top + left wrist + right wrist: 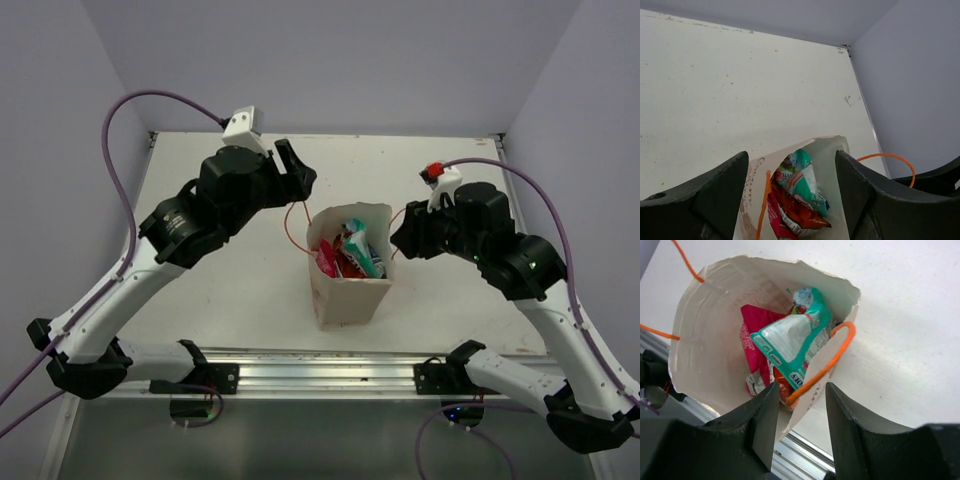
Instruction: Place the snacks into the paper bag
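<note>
Straddling the paper bag's [345, 300] right wall and orange handle [827, 362], the right end effector [800, 390] stands apart, gripping nothing. Beside the left rim, the left end effector [791, 155] gapes wide. The bag stands upright mid-desk [230, 290] and holds teal, pink and red-orange snacks [790, 342].

I count one paper bag [345, 297], two orange string handles [827, 362], and three snacks showing inside: one teal packet [792, 342], one pink packet [754, 332], one red-orange packet [800, 212].
</note>
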